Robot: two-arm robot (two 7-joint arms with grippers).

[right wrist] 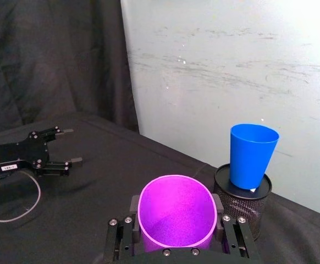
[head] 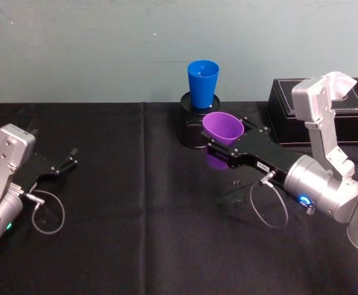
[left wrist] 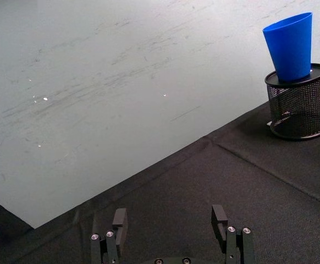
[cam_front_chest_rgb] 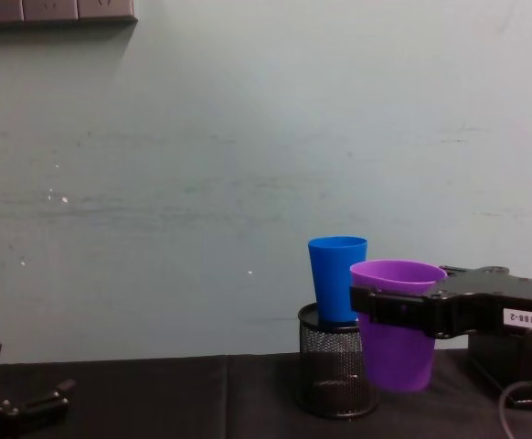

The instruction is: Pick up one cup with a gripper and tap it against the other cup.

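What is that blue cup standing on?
The blue cup stands on top of a black mesh pen holder. The holder is upside down, so the cup rests on its closed base.

From my chest camera, the right pincer (cam_front_chest_rgb: 399, 309) reaches in from the right edge and clamps the purple cup (cam_front_chest_rgb: 396, 355) just under its rim. The cup is upright and hangs clear of the black surface (cam_front_chest_rgb: 156, 393). To its left the blue cup (cam_front_chest_rgb: 337, 279) stands mouth up on top of the black wire-mesh pen holder (cam_front_chest_rgb: 336, 373). The purple rim overlaps the blue cup's right side from this angle, and I can't tell whether they touch. My left pincer (cam_front_chest_rgb: 10, 380) sits low in the left corner with its fingers spread.
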